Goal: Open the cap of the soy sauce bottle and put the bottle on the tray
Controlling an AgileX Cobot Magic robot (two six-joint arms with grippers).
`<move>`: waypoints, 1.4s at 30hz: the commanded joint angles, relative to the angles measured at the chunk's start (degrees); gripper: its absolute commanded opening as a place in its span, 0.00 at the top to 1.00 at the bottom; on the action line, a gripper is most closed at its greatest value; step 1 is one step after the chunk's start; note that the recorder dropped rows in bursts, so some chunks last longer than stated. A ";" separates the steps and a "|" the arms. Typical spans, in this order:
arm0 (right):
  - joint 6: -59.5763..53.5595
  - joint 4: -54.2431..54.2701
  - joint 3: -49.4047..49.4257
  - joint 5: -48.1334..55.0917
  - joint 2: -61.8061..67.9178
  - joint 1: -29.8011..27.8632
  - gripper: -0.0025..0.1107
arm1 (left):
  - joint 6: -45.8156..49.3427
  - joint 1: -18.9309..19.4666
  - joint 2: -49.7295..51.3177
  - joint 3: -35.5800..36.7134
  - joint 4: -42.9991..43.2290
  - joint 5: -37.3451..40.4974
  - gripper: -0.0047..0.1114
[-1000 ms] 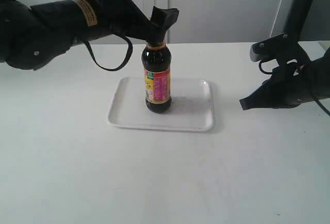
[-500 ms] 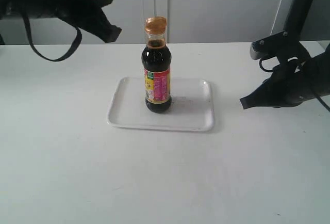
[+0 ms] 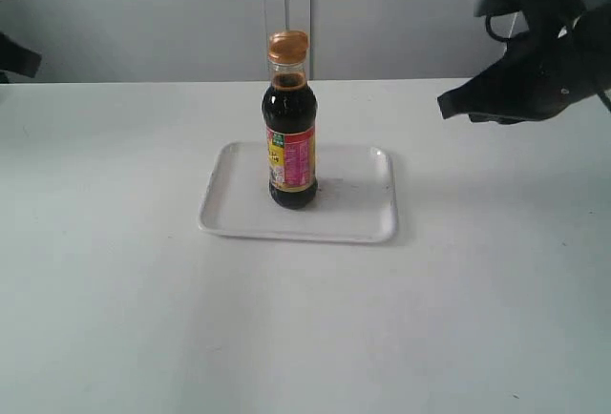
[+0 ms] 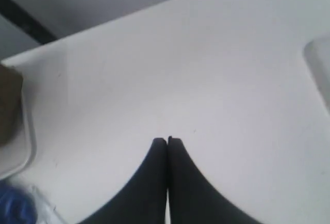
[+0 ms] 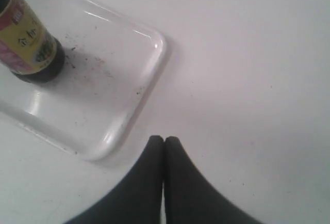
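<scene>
Exterior view. White bench [image 3: 305, 338]. Tray [image 3: 355, 206] flat near the bench's middle, long side along the front edge. Soy sauce bottle [image 3: 290, 147] upright on the tray, left of the tray's middle, label facing the front. Cap [image 3: 287, 46] on the neck, not removed. Right gripper [image 3: 445, 105] raised over the bench's far right part, well apart from tray and bottle, tip pointing toward the bottle, jaws pressed together, nothing between them. Dark sliver of the left arm [image 3: 13, 56] at the bench's far left edge; pincer not discernible here.

Left wrist view. Left gripper [image 4: 167, 141] over bare bench, jaws pressed together, empty. Blurred pale rounded corner [image 4: 317, 61] at the frame's border, possibly the tray; cannot tell. Blurred brown object [image 4: 8, 105] and blurred blue object [image 4: 15, 208] at the opposite border, unidentifiable.

Right wrist view. Right gripper [image 5: 164, 139] over bare bench just beside a rounded tray [image 5: 154, 53] corner, jaws pressed together, empty. Bottle's lower body [image 5: 28, 43] standing on the tray floor, well apart from the gripper. Small dark specks on the tray floor near the bottle's base.
</scene>
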 commanded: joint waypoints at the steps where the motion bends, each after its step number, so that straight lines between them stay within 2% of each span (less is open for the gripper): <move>1: -0.15 -1.82 -4.90 10.60 -0.20 -0.50 0.98 | 0.96 3.58 -0.54 -3.37 -2.00 14.75 0.96; 3: 4.93 -6.22 -6.22 14.67 -0.20 -0.50 0.98 | 1.90 3.58 -0.54 -3.62 -2.10 22.19 0.96; 8: 10.90 -14.58 -6.46 22.38 -0.20 -0.61 0.98 | 3.36 3.58 -1.31 -3.62 -1.86 32.31 0.96; 13: 13.35 -15.25 -5.76 30.17 -0.46 -1.22 0.98 | 3.36 3.58 -3.50 -2.59 -1.74 36.18 0.96; 16: 13.03 -15.63 -3.73 28.97 -1.58 -1.22 0.98 | 3.16 3.58 -6.47 0.96 -1.88 33.45 0.96; 25: 13.03 -15.63 4.64 12.90 -11.68 -1.22 0.98 | -0.81 3.58 -17.80 14.10 -1.88 19.78 0.96; 39: 10.18 -15.63 19.24 -7.41 -29.34 -1.22 0.98 | -9.48 3.58 -33.70 28.55 2.97 2.08 0.96; 42: 10.18 -15.63 21.44 -11.12 -33.03 -1.22 0.98 | -9.73 3.58 -36.36 30.84 2.97 1.23 0.96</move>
